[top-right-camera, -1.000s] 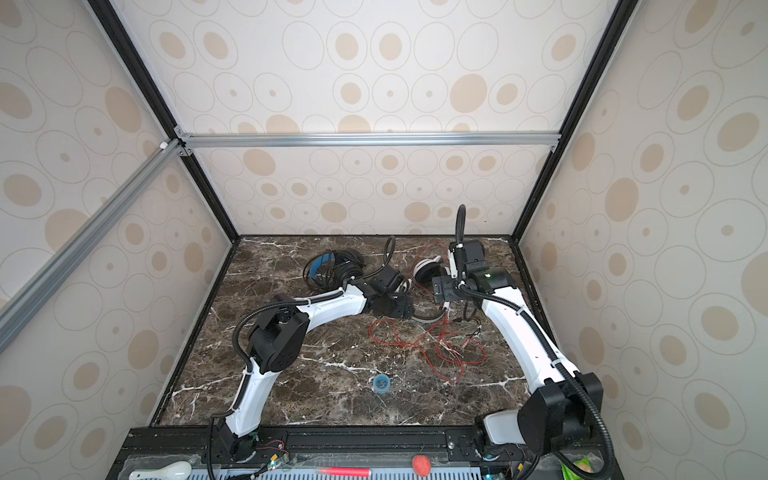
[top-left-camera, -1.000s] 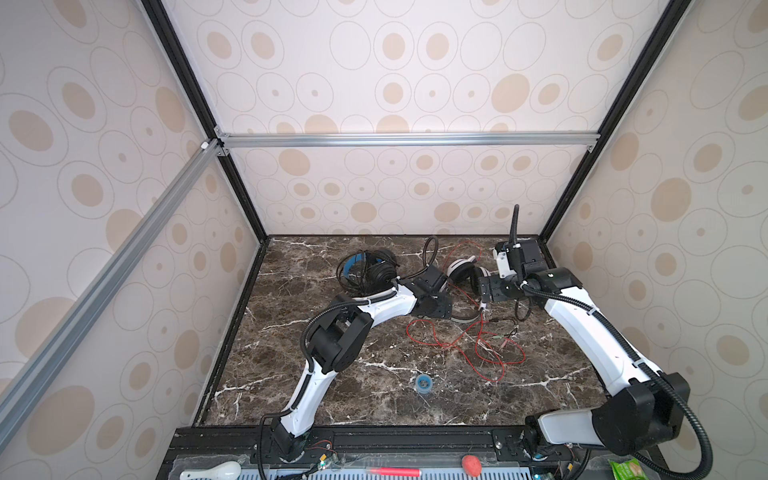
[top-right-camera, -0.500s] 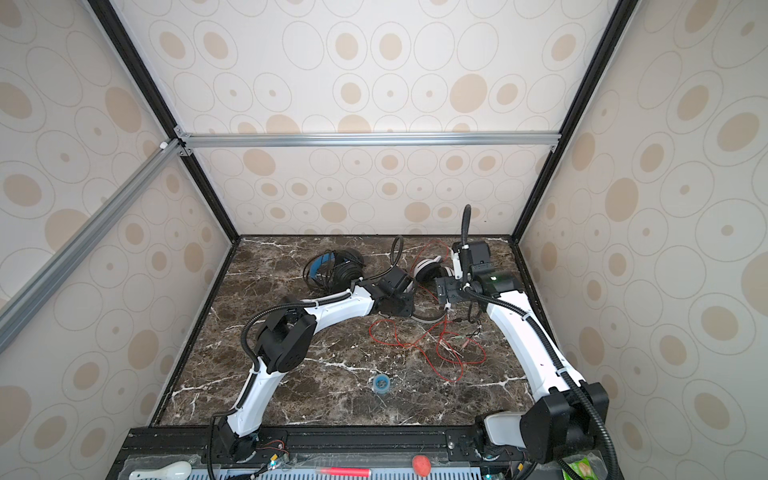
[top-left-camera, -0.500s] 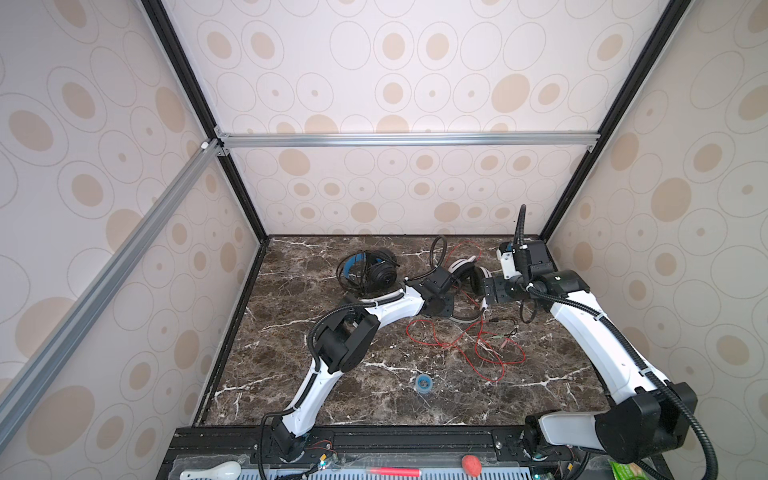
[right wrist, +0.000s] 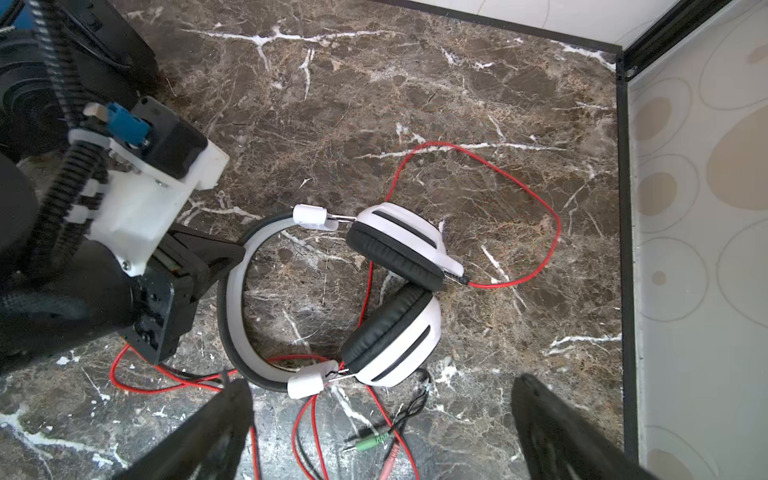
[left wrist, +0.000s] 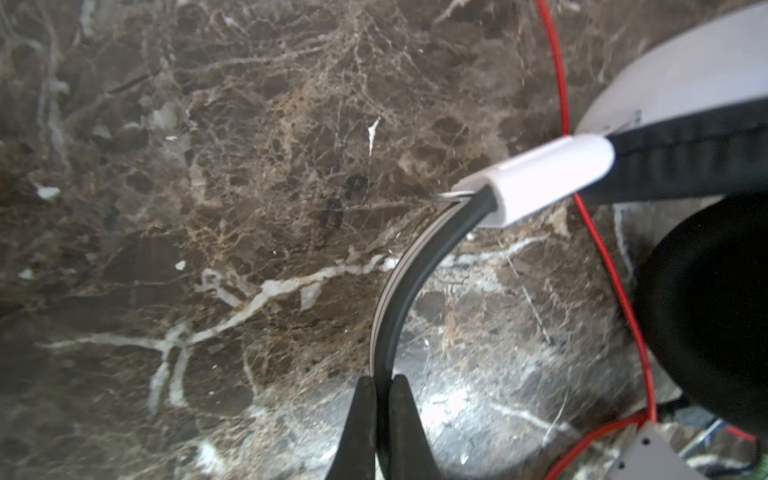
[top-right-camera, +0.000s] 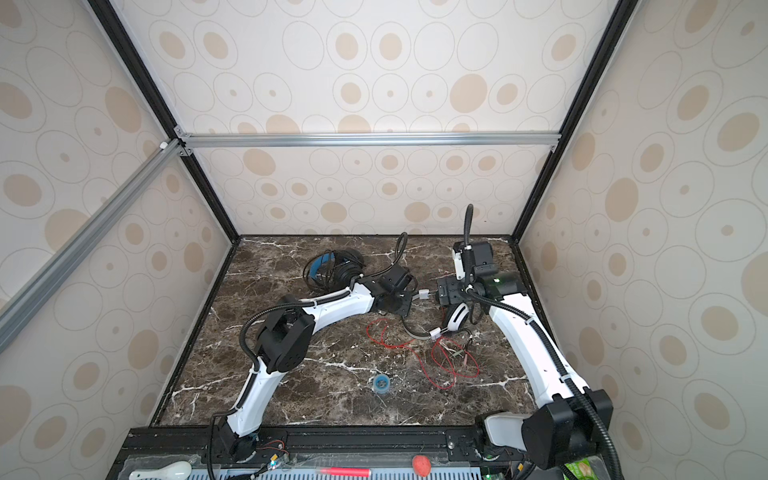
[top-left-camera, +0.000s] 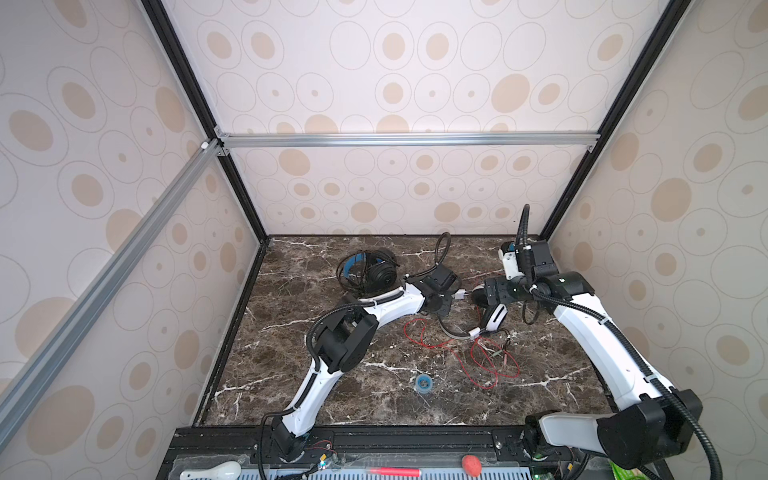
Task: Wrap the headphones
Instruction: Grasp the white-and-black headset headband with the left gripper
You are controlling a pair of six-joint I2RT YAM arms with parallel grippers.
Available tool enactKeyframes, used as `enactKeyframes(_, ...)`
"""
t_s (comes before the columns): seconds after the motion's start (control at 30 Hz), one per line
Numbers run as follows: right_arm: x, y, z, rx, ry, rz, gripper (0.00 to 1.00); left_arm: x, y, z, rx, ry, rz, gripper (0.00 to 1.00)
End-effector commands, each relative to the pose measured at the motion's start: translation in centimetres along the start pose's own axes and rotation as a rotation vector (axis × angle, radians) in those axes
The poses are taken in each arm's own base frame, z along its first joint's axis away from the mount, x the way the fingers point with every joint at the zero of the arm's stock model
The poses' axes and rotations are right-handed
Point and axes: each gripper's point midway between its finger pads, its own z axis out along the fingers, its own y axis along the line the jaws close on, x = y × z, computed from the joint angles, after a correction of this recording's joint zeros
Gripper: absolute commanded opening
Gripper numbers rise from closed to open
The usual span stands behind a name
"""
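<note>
One grip, left pincer [left wrist: 381,382] clenched on headband [left wrist: 398,299] of white headphones [right wrist: 409,332], right pincer [right wrist: 380,380] spread wide, empty

In both top views I see the left headphones [top-left-camera: 368,270] at the table's [top-left-camera: 291,374] upper left, the right headphones [top-left-camera: 494,318] right of centre, their cord [top-left-camera: 473,357] just below, a roll [top-left-camera: 423,381] at lower centre.

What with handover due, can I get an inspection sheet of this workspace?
Surface: dark marble tabletop, white veins.
Job's things: white headphones lying unwrapped mid-table; black headphones towards the back.
Clutter: small blue roll near the front.
Hands: left hand shut on the white pair's headband; right hand open, near that pair.
Cables: red cord sprawled in loose loops, plugs free.
Surroundings: patterned walls, aluminium rail.
</note>
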Motion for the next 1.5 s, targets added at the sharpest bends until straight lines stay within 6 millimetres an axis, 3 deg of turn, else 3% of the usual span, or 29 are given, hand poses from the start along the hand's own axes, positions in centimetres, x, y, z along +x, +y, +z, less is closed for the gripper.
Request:
enactKeyframes(0.0, 0.2, -0.6, -1.0, 0.019, -0.002, -0.015, 1.00, -1.3, 2.2, -1.4, -0.076, 0.017, 0.158, 0.00)
enactKeyframes(0.23, 0.2, -0.3, -1.0, 0.003, -0.001, -0.006, 1.00, -3.4, 5.3, -1.9, -0.131, -0.038, 0.236, 0.01)
enactKeyframes(0.4, 0.2, -0.2, -1.1, -0.001, 0.000, -0.004, 1.00, -4.4, 5.0, -2.4, -0.096, -0.065, 0.163, 0.36)
enactKeyframes(0.5, 0.3, -0.3, -1.2, 0.002, 0.001, -0.005, 1.00, -4.5, 5.3, -3.6, -0.109, -0.077, 0.054, 0.64)
enactKeyframes(0.63, 0.5, -0.2, -1.1, -0.005, 0.003, -0.001, 1.00, -2.6, 4.9, -4.3, -0.071, -0.048, -0.122, 0.76)
enactKeyframes(0.7, 0.4, -0.1, -1.0, -0.010, 0.003, 0.002, 1.00, -1.3, 4.4, -4.1, -0.054, -0.028, -0.174, 0.76)
enactKeyframes(0.8, 0.2, 0.0, -0.8, -0.016, 0.003, 0.003, 1.00, 0.0, 3.3, -3.5, -0.035, -0.002, -0.203, 0.58)
enactKeyframes(1.13, 0.6, 0.0, -0.9, -0.014, 0.002, 0.000, 1.00, 2.8, 3.7, 0.8, -0.081, 0.083, -0.222, 0.57)
enactKeyframes(1.47, 0.8, -0.1, -0.8, -0.011, 0.003, -0.003, 1.00, 2.1, 3.9, 1.4, -0.096, 0.052, -0.222, 0.22)
